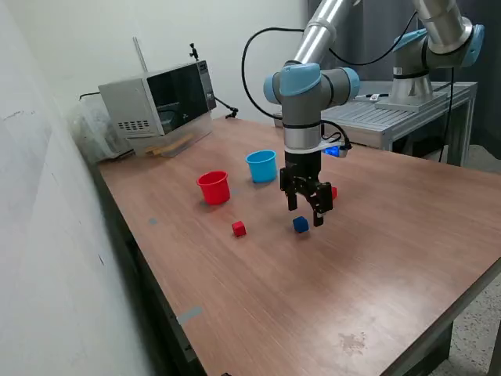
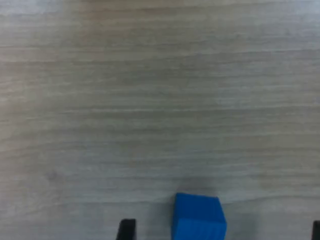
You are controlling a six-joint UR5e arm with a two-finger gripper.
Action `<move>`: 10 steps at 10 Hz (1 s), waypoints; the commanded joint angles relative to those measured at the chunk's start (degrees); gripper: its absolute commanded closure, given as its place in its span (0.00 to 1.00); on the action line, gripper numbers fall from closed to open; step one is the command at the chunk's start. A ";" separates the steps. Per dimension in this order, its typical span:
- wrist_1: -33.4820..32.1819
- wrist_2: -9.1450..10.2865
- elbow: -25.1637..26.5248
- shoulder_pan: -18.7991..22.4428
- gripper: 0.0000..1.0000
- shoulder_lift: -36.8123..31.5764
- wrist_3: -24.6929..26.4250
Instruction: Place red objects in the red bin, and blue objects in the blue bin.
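Wood table, microwave at its far corner. Arm reaches down mid-table. Gripper hangs over the table, fingers spread apart, holding nothing. Red cup and blue cup stand upright near each other, to the exterior view's left of the gripper. Blue cube lies on the table just under the gripper, between the fingertips; in the wrist view blue cube sits between the two fingertips, touching neither. Red cube lies in front of the red cup, apart from the gripper. Another red cube peeks out behind the gripper, mostly hidden.
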 commanded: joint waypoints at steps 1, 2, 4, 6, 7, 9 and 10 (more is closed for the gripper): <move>-0.47 0.11 -0.29 -0.13 1.00 0.34 -0.32; -0.48 0.11 -0.29 -0.21 1.00 0.34 -0.32; -0.48 0.19 -0.38 -0.39 1.00 0.34 -0.59; -0.39 0.19 -0.29 -0.39 1.00 0.34 -2.86; -0.13 0.11 -0.12 -0.39 1.00 0.17 -4.70; 0.22 -0.16 1.19 -0.39 1.00 -4.81 -5.07; 0.40 -0.33 3.03 -0.39 1.00 -8.59 -5.16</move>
